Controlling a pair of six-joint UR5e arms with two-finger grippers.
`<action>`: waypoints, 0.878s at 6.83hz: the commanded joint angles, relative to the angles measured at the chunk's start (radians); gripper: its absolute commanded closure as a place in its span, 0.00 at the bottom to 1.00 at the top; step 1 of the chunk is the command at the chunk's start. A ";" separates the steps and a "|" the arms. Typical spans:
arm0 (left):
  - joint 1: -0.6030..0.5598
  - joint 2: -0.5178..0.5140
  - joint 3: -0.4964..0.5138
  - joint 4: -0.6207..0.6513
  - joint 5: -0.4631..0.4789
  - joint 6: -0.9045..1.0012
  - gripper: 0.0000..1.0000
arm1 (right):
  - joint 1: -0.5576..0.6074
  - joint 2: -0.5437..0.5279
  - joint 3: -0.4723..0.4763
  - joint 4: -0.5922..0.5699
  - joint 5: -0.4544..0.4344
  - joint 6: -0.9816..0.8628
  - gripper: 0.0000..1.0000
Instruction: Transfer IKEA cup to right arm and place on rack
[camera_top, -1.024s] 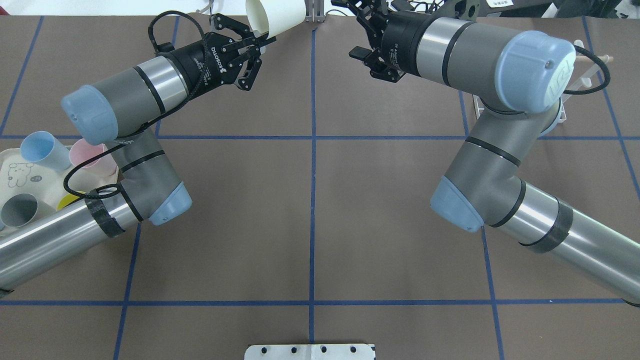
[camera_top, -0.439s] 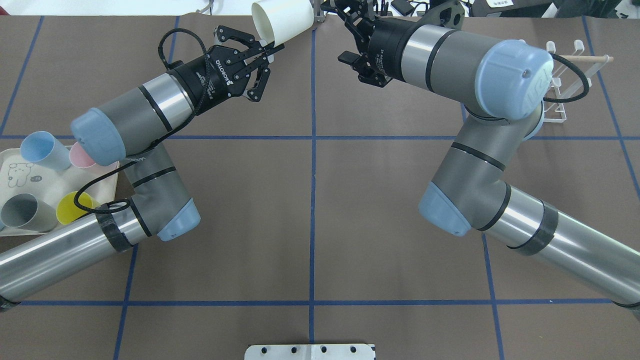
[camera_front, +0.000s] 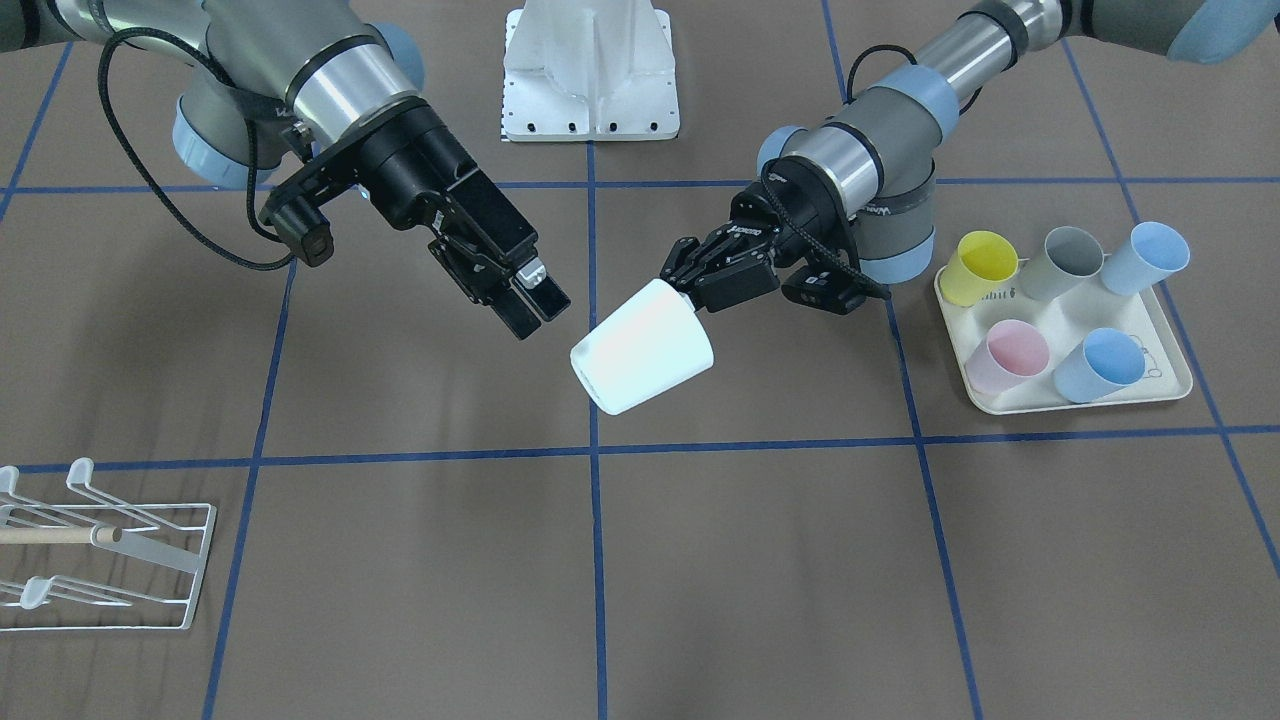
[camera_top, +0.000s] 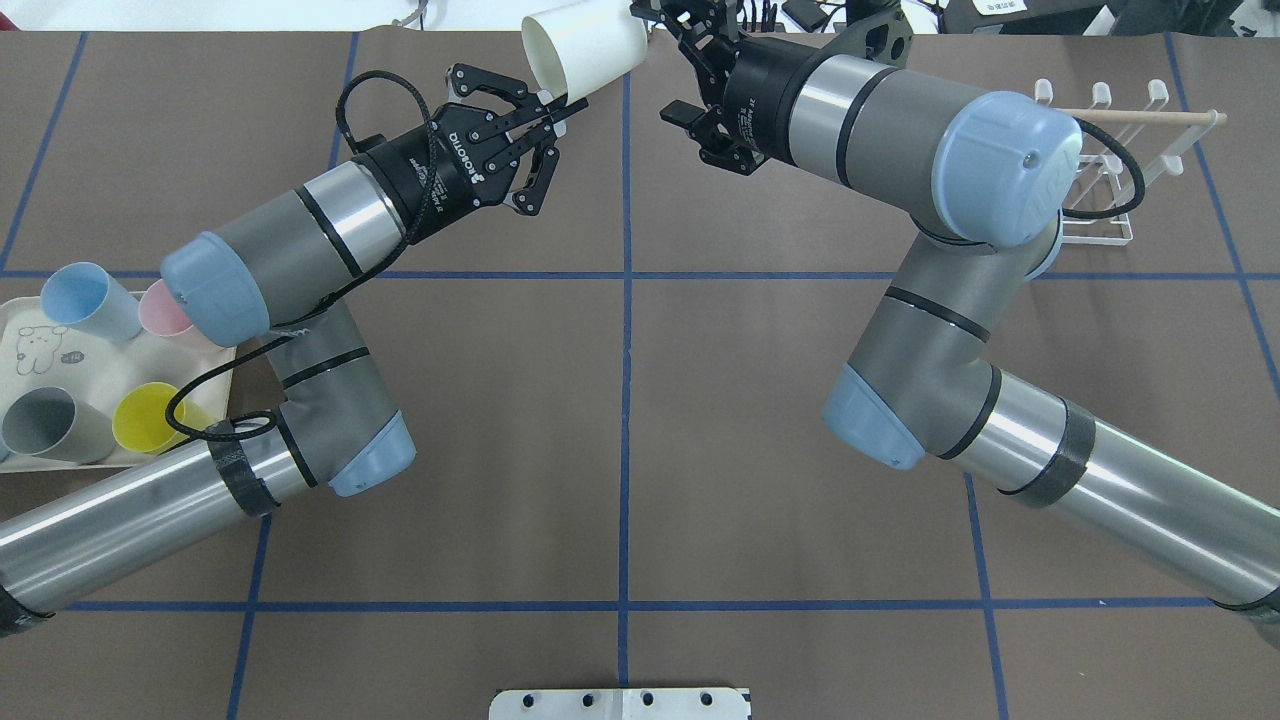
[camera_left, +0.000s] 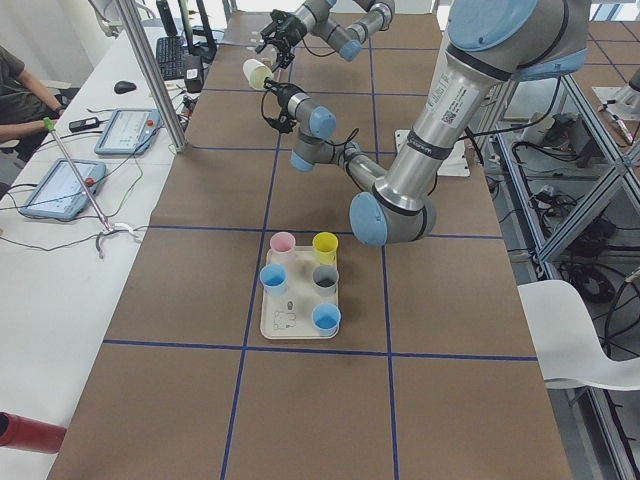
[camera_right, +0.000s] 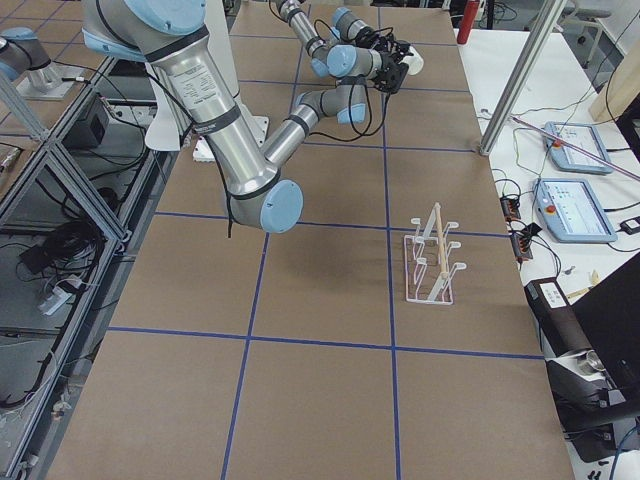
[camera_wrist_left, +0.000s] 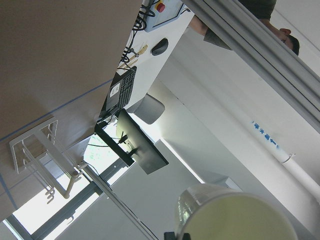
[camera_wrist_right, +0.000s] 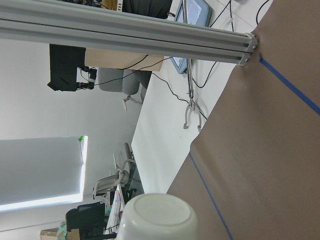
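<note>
The IKEA cup (camera_front: 640, 345) is white and hangs on its side above the table's middle line, base toward my right arm. My left gripper (camera_front: 688, 283) is shut on its rim. The same cup (camera_top: 585, 50) shows at the top of the overhead view, with my left gripper (camera_top: 558, 103) below it. My right gripper (camera_front: 535, 308) is open, a short gap from the cup's base, and touches nothing. In the right wrist view the cup's base (camera_wrist_right: 157, 217) lies straight ahead. The white wire rack (camera_front: 100, 560) with its wooden rod stands on the table at my far right, bare.
A cream tray (camera_front: 1075, 402) on my left side holds yellow, grey, pink and blue cups. A white mounting plate (camera_front: 590, 80) sits at my base. Blue tape lines cross the brown table. A person sits at a side desk (camera_left: 60, 150) in the exterior left view.
My left arm has carried the cup rightward toward the centre line. My right gripper has moved left, closing the gap to the cup's base, and stays open.
</note>
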 joint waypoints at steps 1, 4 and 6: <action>0.010 -0.020 0.001 0.000 0.007 0.001 1.00 | -0.002 0.000 -0.007 0.002 0.000 0.000 0.00; 0.033 -0.025 0.003 0.001 0.017 0.002 1.00 | -0.002 0.005 -0.018 0.003 0.000 0.000 0.00; 0.039 -0.027 0.004 0.004 0.017 0.002 1.00 | -0.002 0.015 -0.021 0.000 0.000 0.000 0.00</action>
